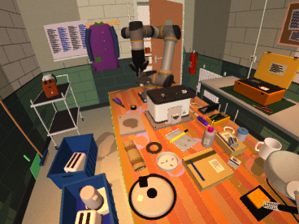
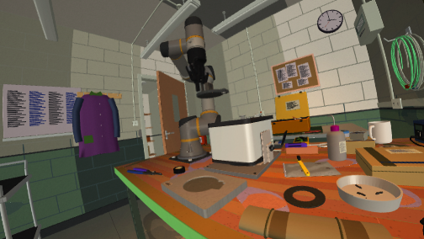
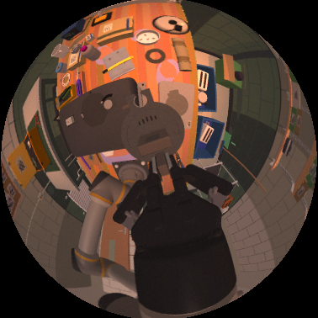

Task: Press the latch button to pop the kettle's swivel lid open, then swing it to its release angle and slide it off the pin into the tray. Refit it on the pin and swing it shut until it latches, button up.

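At the far end of the orange bench the white boxy kettle body (image 1: 169, 102) sits on a grey plate, with the grey tray (image 1: 131, 123) and its lid-shaped recess lying in front and to the left of it. I hold the round grey swivel lid (image 3: 152, 130) in my closed gripper (image 3: 166, 162), lifted well above the bench, up and to the left of the kettle's back corner. From the second side camera the lid (image 2: 212, 91) hangs flat below my gripper (image 2: 202, 82), higher than the kettle (image 2: 240, 144) and the tray (image 2: 204, 188).
Behind the bench are a brown door (image 1: 166, 32) and a purple coat (image 1: 101, 45) on the wall. A cardboard roll (image 1: 134, 154), black ring (image 1: 153, 147), shallow dish (image 1: 168, 160), boxes and a bottle (image 1: 208, 136) crowd the near bench. Blue crates (image 1: 75, 158) stand on the floor at left.
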Motion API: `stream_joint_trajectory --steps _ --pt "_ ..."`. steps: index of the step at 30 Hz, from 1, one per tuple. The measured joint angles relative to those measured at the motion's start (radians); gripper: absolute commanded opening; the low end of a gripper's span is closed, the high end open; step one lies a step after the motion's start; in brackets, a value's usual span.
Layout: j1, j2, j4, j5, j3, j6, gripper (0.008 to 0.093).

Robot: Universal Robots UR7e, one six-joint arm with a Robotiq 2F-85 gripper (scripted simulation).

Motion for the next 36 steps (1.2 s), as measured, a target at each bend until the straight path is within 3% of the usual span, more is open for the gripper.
stream_joint_trajectory --steps 18,36 --pt "0.096 -0.095 0.043 0.000 0.052 0.077 0.0080" --pt "0.140 -0.127 0.060 0.000 0.067 0.114 0.0080"
